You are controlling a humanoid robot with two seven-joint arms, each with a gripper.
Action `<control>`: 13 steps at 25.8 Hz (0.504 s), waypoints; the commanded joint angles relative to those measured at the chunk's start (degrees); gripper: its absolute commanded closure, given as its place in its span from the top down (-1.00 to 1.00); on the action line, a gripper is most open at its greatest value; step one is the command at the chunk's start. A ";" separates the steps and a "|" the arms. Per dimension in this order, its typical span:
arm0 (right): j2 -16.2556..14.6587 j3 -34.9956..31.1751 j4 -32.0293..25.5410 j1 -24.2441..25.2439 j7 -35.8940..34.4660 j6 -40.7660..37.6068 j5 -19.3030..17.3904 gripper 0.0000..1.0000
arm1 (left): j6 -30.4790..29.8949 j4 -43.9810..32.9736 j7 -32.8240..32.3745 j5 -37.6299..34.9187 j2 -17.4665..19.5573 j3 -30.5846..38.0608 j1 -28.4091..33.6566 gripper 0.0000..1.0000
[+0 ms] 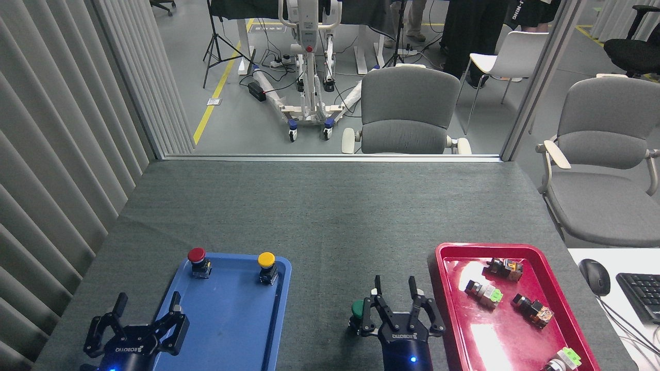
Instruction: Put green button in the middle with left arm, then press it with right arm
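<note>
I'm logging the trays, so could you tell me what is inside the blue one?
The blue tray holds a red button and a yellow button at its far end. The left gripper covers its near left corner, so that part cannot be checked.

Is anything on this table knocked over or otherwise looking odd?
The small switches in the red tray lie tipped on their sides at mixed angles, such as the green-faced one. The red button and yellow button in the blue tray stand upright, as does the green button on the cloth.
</note>
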 commanded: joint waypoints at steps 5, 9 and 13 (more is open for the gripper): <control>-2.96 -6.28 -2.81 4.14 -0.10 -0.87 0.00 0.98 | -0.31 -0.58 -0.01 2.50 -0.06 0.14 0.08 1.00; -4.63 -7.07 -2.98 4.75 -0.10 -0.87 -0.26 0.98 | -0.31 -0.23 -0.01 3.12 -0.06 0.05 0.08 1.00; -4.89 -6.89 -3.07 4.84 -0.10 -0.96 -0.44 0.98 | -0.31 0.03 -0.01 3.12 -0.06 0.05 0.17 1.00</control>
